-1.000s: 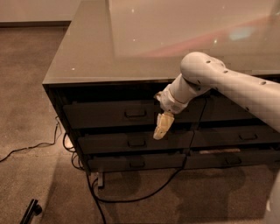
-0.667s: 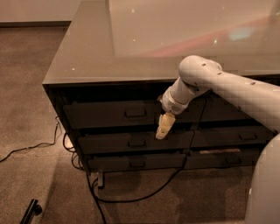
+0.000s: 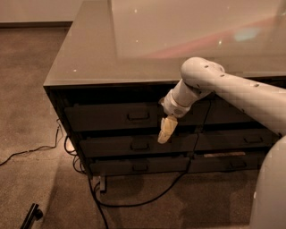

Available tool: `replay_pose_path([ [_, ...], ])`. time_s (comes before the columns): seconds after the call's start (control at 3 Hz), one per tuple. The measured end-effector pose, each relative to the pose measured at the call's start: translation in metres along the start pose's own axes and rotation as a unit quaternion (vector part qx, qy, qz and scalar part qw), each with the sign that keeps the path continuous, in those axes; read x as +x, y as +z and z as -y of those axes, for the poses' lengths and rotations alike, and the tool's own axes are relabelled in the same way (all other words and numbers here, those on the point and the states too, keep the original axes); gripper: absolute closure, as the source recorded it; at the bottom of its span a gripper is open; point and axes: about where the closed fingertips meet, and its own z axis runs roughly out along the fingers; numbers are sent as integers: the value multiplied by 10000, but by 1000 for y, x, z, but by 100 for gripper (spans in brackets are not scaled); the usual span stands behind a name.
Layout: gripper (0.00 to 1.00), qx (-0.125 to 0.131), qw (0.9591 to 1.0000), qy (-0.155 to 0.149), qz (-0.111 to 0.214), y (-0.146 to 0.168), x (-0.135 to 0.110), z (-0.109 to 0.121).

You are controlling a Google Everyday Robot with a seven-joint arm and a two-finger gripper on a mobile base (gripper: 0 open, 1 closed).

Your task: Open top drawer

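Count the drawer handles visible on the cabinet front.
5: top drawer handle, middle-left handle, bottom-left handle, middle-right handle, bottom-right handle. Arm may hide more. Gripper hangs lower-right of the top one.

A brown carpet (image 3: 27, 89) is covering the floor, running up to a pale wall (image 3: 35, 9) with a dark skirting (image 3: 35, 24). The grey bench (image 3: 89, 49) is standing on it, its glossy top catching pale and reddish light. Black cables (image 3: 27, 153) are trailing across the carpet from under the bench. The jaws are hanging just before the bench's front, below its top edge.
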Motion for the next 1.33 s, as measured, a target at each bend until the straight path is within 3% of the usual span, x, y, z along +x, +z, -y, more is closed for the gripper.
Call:
replay_pose_path([
  [0.67,0,87,9999,-96,-20,-2,-4,17],
  [1.33,0,283,9991,137,-293,0,17,33],
])
